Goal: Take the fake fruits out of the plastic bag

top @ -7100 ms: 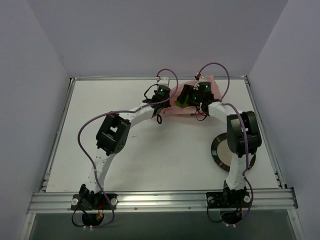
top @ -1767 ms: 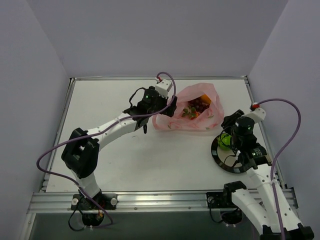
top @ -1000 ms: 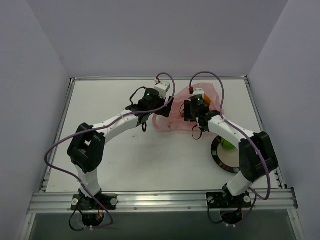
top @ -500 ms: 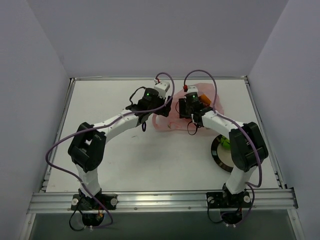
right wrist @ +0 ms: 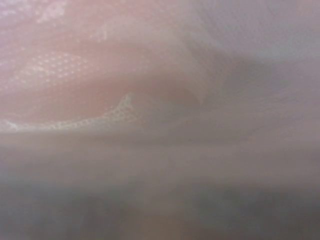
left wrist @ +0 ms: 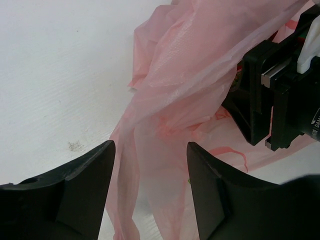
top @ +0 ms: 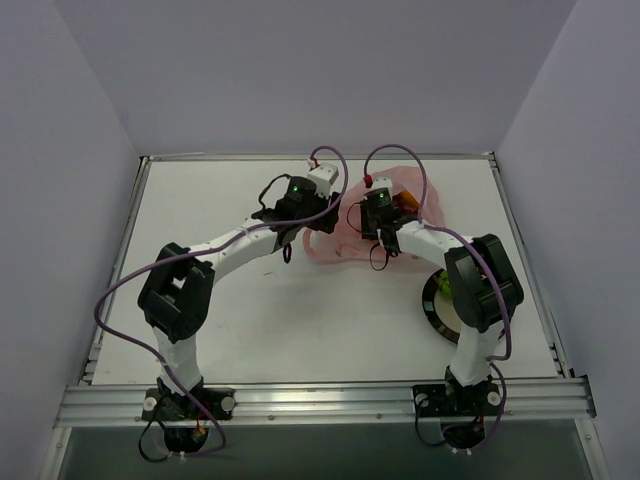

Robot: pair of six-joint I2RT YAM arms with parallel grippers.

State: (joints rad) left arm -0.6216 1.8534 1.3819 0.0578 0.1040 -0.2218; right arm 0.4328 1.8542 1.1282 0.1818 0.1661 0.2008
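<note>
Top view, the change: about two seconds ago the right gripper (top: 376, 216) hung over the plate (top: 427, 302) at lower right. It has since swung back to the plastic bag (top: 420, 222) at upper centre and gone down into its mouth.
Top view, meaning: the green fruit (top: 447, 289) now lies on the plate, half hidden behind the right arm, so I judge one fruit out and a second fetch under way.
Top view, fruit left: an orange patch just right of the wrist is probably the orange fruit (top: 406, 199), in the bag. The other fruits are hidden under the gripper.
Top view, claw: I cannot tell how the right jaws stand, as the wrist and the film cover them.
Top view, room: the bag sits near the table's (top: 250, 310) far edge, with the right rail not far off. The white top toward the lower left is wide open. The two wrists are near each other.
Left wrist view, claw: the left gripper (left wrist: 150, 150) shows its fingers (left wrist: 85, 190) apart, a gathered fold of pink film running up between them. No pinch is evident.
Left wrist view, room: the right arm's black wrist (left wrist: 280, 100) fills the right edge, pressed into the film. Bare table lies at upper left.
Right wrist view: only blurred pink film against the lens, with no fingers or fruit to be made out.
</note>
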